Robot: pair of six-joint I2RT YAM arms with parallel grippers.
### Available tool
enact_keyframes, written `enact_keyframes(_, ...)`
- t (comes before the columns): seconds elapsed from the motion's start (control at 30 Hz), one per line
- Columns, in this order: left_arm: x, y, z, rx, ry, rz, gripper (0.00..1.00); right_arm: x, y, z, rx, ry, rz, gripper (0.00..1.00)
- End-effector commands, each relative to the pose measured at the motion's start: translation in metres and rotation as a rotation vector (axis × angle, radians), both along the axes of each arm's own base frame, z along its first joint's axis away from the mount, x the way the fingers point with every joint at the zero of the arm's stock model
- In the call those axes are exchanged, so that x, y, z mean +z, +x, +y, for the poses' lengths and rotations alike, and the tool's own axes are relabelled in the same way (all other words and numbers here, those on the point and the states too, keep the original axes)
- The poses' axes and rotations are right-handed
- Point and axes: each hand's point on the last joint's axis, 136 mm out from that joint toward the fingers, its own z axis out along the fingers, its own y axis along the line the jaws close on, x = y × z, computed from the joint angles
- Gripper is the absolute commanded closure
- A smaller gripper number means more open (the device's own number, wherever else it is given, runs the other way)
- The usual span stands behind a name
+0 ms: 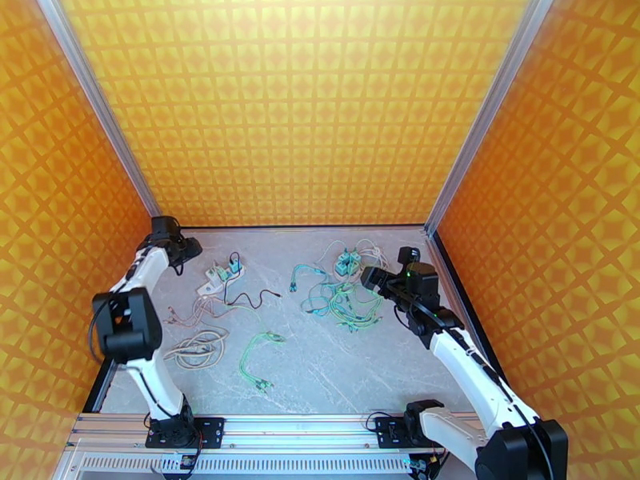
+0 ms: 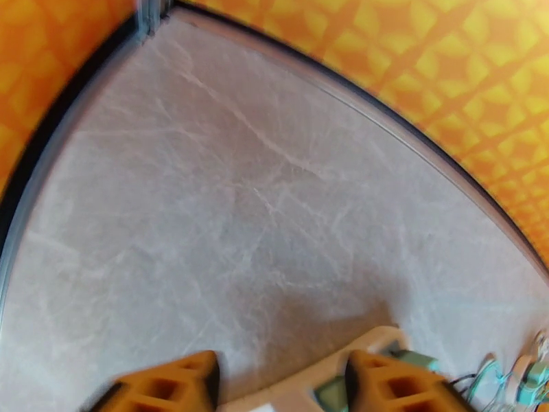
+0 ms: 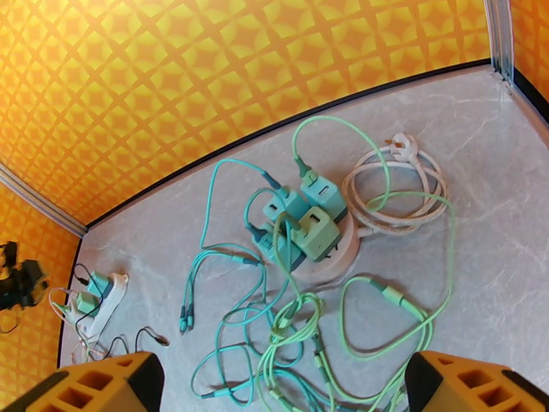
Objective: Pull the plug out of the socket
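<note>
Left end effector (image 2: pixel 281 371) astride cropped socket strip (image 2: pixel 302 391), grip unclear, right end effector (image 3: pixel 283 371) spread

Grey marbled worktop (image 1: pixel 360 370). At rear left we see a white power strip (image 1: pixel 216 280), with a pale cable coil (image 1: pixel 194 351) and a green cable (image 1: pixel 258 354) nearer the front. At rear right, a round socket hub (image 3: pixel 343 254) lies amid tangled teal cables (image 1: pixel 340 306).

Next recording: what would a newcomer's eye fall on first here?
The orange patterned walls dominate. Right of centre on the grey table, teal chargers crowd a round white socket amid tangled green cables. At far left, the left hand sits over the end of a white power strip.
</note>
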Motion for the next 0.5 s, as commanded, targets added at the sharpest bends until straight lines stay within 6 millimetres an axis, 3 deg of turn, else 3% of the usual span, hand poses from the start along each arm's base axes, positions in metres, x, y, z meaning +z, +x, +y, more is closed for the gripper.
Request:
enact_keyframes(0.0, -0.034, -0.010, -0.017, -0.028, -0.111, 0.127, 0.59, 0.016, -0.006, 0.006, 0.021, 0.043, -0.014, 0.02)
enact_keyframes(0.17, -0.067, -0.016, -0.038, -0.066, -0.166, 0.193, 0.63, 0.017, -0.013, 0.007, 0.017, 0.077, -0.045, 0.01)
enact_keyframes(0.47, -0.085, -0.029, -0.104, -0.196, -0.242, 0.222, 0.69, 0.010, -0.015, 0.013, 0.017, 0.101, -0.044, 0.02)
